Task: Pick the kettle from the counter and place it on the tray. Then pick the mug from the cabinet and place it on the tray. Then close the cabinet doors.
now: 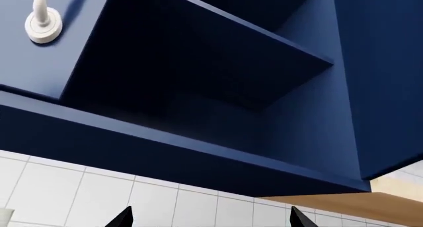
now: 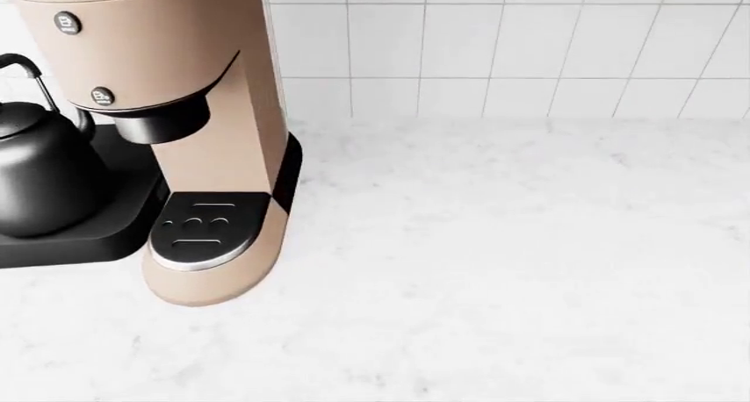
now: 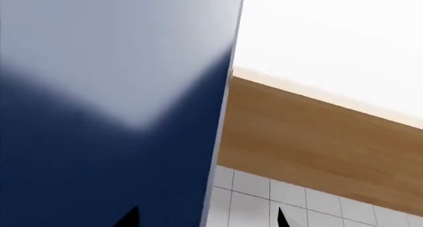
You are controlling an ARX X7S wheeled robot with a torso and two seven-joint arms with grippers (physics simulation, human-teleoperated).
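Counter [image 2: 493, 270]: bare white marble across the near and right of the head view.
Kettle [image 2: 41, 169]: far left, sitting on the tray [image 2: 111, 235], so step 1 looks done.
Coffee machine [image 2: 176, 112]: just right of the tray, crowding that side.
Mug: not visible in any view; cabinet shelf [image 1: 218, 43] looks empty.
Left gripper [image 1: 210, 219]: raised toward the open blue cabinet, 2 fingertips spread wide, nothing between them.
Right gripper [image 3: 205, 218]: wide, empty, beside the cabinet door [image 3: 112, 113], probably to swing it closed.
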